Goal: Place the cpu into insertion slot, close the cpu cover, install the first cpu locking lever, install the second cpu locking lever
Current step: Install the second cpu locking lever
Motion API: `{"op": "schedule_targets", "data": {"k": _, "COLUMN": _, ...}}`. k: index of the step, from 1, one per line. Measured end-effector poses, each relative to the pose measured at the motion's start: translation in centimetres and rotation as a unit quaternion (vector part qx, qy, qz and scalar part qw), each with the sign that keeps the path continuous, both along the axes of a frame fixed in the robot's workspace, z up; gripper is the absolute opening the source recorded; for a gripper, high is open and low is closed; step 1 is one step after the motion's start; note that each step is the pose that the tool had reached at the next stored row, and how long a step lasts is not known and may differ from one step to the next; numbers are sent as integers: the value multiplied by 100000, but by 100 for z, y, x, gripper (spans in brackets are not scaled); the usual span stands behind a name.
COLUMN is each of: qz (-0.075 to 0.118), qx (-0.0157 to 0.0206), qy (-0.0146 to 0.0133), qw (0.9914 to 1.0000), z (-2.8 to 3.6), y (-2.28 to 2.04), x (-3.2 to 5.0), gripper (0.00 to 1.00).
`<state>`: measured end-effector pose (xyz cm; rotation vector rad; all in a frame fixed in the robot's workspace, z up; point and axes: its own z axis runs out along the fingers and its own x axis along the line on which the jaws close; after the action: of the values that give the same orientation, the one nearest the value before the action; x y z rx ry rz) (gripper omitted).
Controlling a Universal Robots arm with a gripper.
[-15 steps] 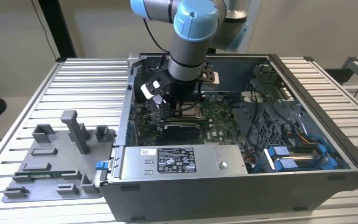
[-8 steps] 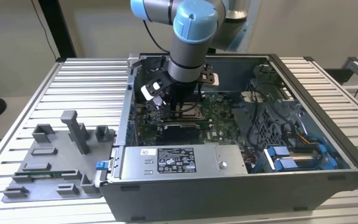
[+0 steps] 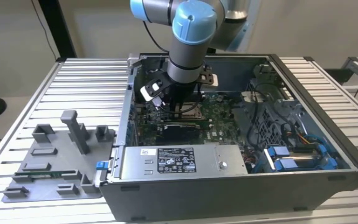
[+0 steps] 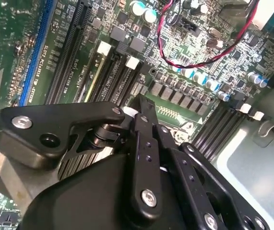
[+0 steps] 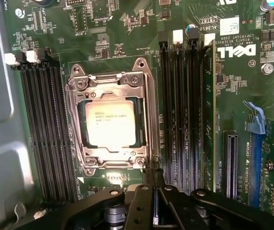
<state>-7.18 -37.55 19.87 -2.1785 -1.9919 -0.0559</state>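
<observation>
brushed silvery metal on the cpu point(image 5: 111, 123), faintly glossy, framed by the shinier stamped steel of the cpu cover point(image 5: 109, 82). glossy green lacquer over the circuit board point(image 5: 127, 28), matt black plastic along the memory slots point(image 5: 182, 110). smooth satin-black metal on the gripper point(image 5: 153, 178) links, ribbed bare aluminium on the table point(image 3: 86, 88).

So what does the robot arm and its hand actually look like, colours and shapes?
The arm is a silvery grey tube with rounded light blue joint caps. Near the wrist sits a black block with white patches. The hand is matte black, built of flat linked bars pinned with silvery screws, tapering to slim black fingers.
</observation>
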Motion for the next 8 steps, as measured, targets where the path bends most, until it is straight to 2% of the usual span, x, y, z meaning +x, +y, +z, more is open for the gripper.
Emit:
{"op": "schedule_targets", "data": {"k": 3, "qz": -9, "qx": -249, "qy": -8, "qw": 100000, "z": -5, "y": 0, "x": -1, "gripper": 0}}
{"op": "schedule_targets", "data": {"k": 8, "qz": -5, "qx": -1055, "qy": -38, "qw": 99994, "z": -11, "y": 1, "x": -1, "gripper": 0}}
